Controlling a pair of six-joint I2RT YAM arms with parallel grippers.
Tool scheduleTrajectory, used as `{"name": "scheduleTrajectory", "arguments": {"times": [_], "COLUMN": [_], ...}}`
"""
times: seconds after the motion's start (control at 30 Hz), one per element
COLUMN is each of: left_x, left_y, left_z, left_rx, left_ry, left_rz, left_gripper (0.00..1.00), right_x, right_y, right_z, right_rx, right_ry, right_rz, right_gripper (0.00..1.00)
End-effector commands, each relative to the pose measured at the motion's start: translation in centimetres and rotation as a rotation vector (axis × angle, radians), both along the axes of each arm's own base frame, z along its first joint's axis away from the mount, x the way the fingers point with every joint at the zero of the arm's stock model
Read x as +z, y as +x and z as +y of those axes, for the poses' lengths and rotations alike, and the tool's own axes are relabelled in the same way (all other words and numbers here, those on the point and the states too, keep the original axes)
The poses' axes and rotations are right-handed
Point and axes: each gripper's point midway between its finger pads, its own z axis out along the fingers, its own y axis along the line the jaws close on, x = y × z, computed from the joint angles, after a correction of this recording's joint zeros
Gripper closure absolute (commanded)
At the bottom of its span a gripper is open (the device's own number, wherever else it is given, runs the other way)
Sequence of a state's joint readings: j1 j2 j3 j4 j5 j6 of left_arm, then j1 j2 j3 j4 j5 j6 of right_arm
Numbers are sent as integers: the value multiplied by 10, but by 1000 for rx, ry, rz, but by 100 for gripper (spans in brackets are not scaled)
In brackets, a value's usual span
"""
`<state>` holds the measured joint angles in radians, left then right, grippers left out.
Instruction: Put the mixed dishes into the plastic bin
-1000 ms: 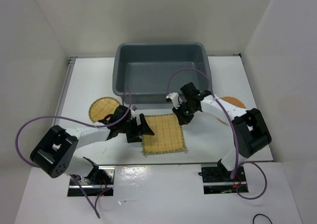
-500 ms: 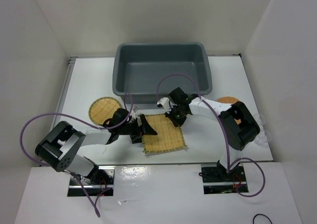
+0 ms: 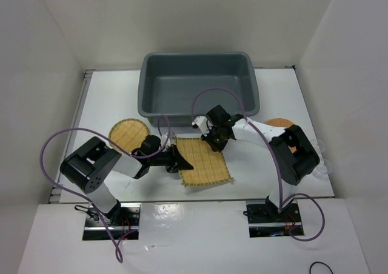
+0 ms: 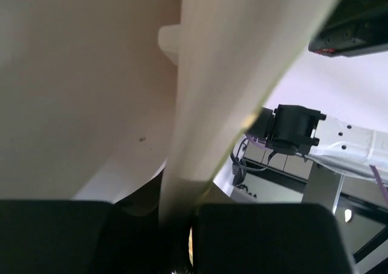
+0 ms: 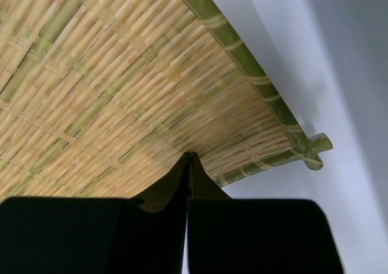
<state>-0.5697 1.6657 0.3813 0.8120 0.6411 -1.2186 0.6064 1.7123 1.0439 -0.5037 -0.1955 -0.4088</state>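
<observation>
The square yellow mat point(image 3: 209, 165) lies in front of the grey plastic bin point(image 3: 197, 86). My left gripper point(image 3: 183, 162) is shut on the mat's left edge. In the left wrist view the mat point(image 4: 206, 92) runs edge-on up from between the jaws point(image 4: 182, 240). My right gripper point(image 3: 213, 143) is shut, its tips point(image 5: 190, 157) pressed onto the woven mat point(image 5: 109, 86) near its far corner point(image 5: 312, 147). A round yellow disc point(image 3: 128, 133) lies to the left. The orange-brown disc point(image 3: 280, 123) peeks out behind the right arm.
White walls close in the table point(image 3: 103, 104) on three sides. The bin stands at the back middle. Purple cables point(image 3: 54, 150) loop over both arms. The right arm's elbow point(image 3: 294, 153) hangs over the table's right part.
My left gripper has closed on the mat's left edge, and the mat has shifted a little to the right. The right gripper moved left onto the mat's far edge.
</observation>
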Motion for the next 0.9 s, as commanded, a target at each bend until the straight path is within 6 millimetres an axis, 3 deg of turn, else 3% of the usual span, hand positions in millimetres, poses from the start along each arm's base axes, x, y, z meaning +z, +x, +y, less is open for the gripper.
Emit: {"name": "scheduleTrajectory", "arguments": {"times": [0.0, 0.07, 0.1, 0.13, 0.2, 0.23, 0.27, 0.3, 0.33, 0.4, 0.43, 0.47, 0.53, 0.57, 0.63, 0.67, 0.7, 0.73, 0.77, 0.8, 0.83, 0.87], "left_x": [-14, 3, -3, 14, 28, 49, 60, 85, 101, 135, 169, 183, 216, 251, 285, 278, 329, 341, 323, 328, 355, 326], "left_y": [-22, -20, -27, -28, -34, -35, -37, -41, -43, -50, -45, -44, -40, -26, -5, 17, 35, 50, 79, 99, 112, 147], "left_z": [8, 6, 15, 13, 18, 19, 21, 24, 24, 28, 25, 27, 24, 21, 17, 12, 13, 12, 6, 10, 11, 4], "left_rx": [-26, -24, -21, -37, -44, -45, -50, -47, -52, -66, -70, -71, -107, -108, -119, -140, -129, -130, -144, -138, -136, -144], "left_ry": [87, 125, 193, 196, 243, 218, 215, 195, 173, 126, 82, 67, 30, 6, -12, 32, -10, -6, 36, 29, 13, 39], "left_rz": [30, -7, 44, -16, -6, -52, -72, -100, -119, -144, -202, -203, -254, -292, -353, -328, -439, -463, -420, -424, -480, -412], "left_gripper": [100, 100, 100, 100, 100, 100, 100, 100, 100, 100, 100, 100, 100, 100, 100, 100, 100, 100, 100, 100, 100, 100], "right_x": [-26, -15, -10, 11, 38, 74, 95, 109, 141, 169, 180, 184, 188, 186, 180, 188, 195, 197, 208, 211, 214, 217], "right_y": [-24, -22, -23, -19, -22, -17, -13, -11, 2, 12, 15, 22, 26, 27, 29, 27, 29, 28, 24, 22, 20, 18], "right_z": [-9, -10, -13, -13, -18, -20, -26, -36, -61, -91, -109, -128, -146, -156, -169, -174, -186, -197, -212, -233, -242, -247], "right_rx": [20, 16, 13, 7, 1, -13, -34, -91, -194, -308, -398, -485, -570, -602, -673, -700, -752, -789, -851, -932, -963, -982], "right_ry": [-50, -43, -50, -26, -7, 36, 53, 70, 115, 145, 135, 119, 108, 90, 57, 60, 59, 50, 49, 33, 23, 22], "right_rz": [84, 56, 51, -5, -54, -156, -208, -235, -328, -433, -479, -494, -525, -537, -552, -581, -613, -633, -673, -700, -715, -726], "right_gripper": [100, 100, 100, 100, 100, 100, 100, 100, 100, 100, 100, 100, 100, 100, 100, 100, 100, 100, 100, 100, 100, 100]}}
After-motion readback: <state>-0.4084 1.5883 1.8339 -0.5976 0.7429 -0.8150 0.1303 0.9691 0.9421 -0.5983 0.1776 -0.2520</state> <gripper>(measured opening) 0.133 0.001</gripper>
